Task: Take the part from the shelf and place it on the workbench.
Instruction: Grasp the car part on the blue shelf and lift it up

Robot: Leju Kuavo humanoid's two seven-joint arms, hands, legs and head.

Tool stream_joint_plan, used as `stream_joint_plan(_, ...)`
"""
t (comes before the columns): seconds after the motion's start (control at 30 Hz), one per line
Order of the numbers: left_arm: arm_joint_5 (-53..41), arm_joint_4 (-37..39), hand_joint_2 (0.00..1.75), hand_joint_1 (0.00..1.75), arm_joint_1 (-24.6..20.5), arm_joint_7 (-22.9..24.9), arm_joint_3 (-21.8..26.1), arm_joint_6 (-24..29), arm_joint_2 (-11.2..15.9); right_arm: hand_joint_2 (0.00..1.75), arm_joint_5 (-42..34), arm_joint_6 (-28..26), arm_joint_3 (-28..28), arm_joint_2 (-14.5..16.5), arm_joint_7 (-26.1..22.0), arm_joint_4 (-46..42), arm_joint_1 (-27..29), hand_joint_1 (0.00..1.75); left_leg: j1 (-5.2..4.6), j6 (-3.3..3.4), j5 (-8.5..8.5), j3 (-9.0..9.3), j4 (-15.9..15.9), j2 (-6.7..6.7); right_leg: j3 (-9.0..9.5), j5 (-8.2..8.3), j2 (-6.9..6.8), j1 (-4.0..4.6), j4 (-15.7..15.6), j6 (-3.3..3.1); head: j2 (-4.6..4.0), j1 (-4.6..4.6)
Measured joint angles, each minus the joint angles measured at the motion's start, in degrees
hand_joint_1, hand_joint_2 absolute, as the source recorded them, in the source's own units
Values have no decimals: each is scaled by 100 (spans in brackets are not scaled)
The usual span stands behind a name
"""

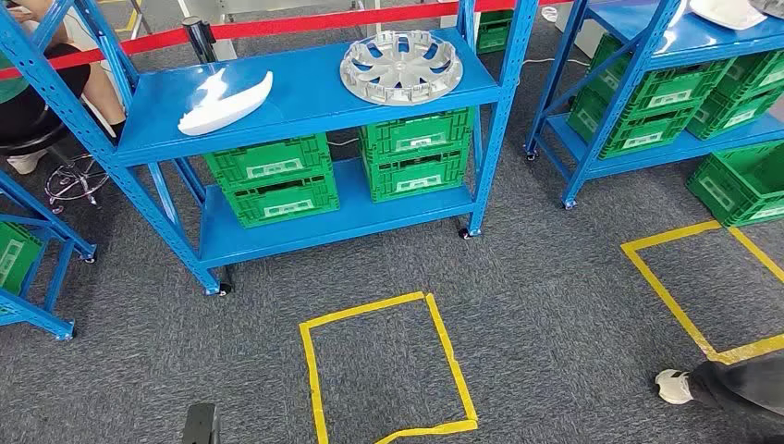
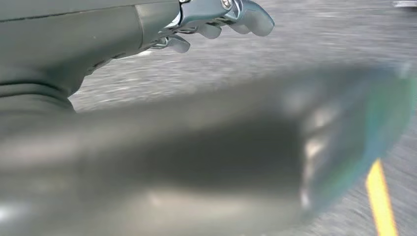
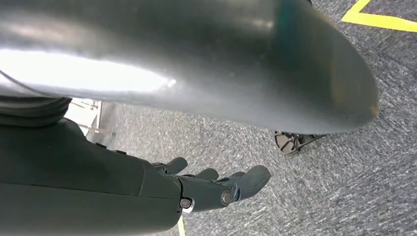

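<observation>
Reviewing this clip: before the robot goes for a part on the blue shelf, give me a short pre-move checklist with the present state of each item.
1. Parts on the top shelf are unobstructed: ok. The silver wheel cover and white curved part lie apart, nothing on them.
2. Left robot hand free: ok, fingers loosely curled over carpet, holding nothing.
3. Right robot hand free: ok, fingers apart, empty.
4. Path to the shelf: ok, carpet with a yellow tape rectangle lies ahead.
5. People clear: not ok. A shoe is near on the right, and a seated person is beside the shelf.
6. Workbench location: cannot tell.
</observation>
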Motion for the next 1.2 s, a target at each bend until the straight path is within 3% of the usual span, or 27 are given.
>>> stream_joint_plan(0.03, -38, -5, 58, 0, -59, -50, -34, 17, -15, 0, 32, -8, -37, 8, 0, 11, -10, 0, 0, 0, 0, 0, 0, 0, 1, 0, 0, 0, 0, 1, 0, 0)
stream_joint_plan(0.07, -72, -8, 87, 0, -118, -93, -68, 37, -30, 0, 60, -14, -66, 16, 0, 20, -19, 0, 0, 0, 0, 0, 0, 0, 1, 1, 0, 0, 0, 1, -1, 0)
stream_joint_plan(0.13, -221, -15, 175, 0, -347, -258, -227, 139, -83, 0, 176, -34, -187, 47, 0, 59, -56, 0, 0, 0, 0, 2, 1, 0, 3, 2, 1, 0, 0, 2, -1, 0)
stream_joint_plan(0.37, -914, -21, 175, 0, -1071, -421, -987, 690, -217, 0, 532, -108, -467, 139, 0, 162, -158, 0, 0, 0, 1, 6, 3, 0, 5, 4, 3, -1, 0, 2, -1, 0)
stream_joint_plan(1.17, -3851, -324, 175, 0, -3382, 94, -3697, 2733, -521, 0, 1954, -278, -821, 320, 0, 407, -592, 0, 0, -5, 16, 35, 11, 2, 5, 22, 8, -2, 0, 8, -1, 0)
stream_joint_plan(1.2, -3950, -341, 131, 0, -3442, 108, -3752, 2798, -538, 0, 1989, -285, -836, 323, 0, 413, -590, 0, 0, -5, 16, 35, 12, 2, 4, 22, 9, -2, 0, 9, -1, -1)
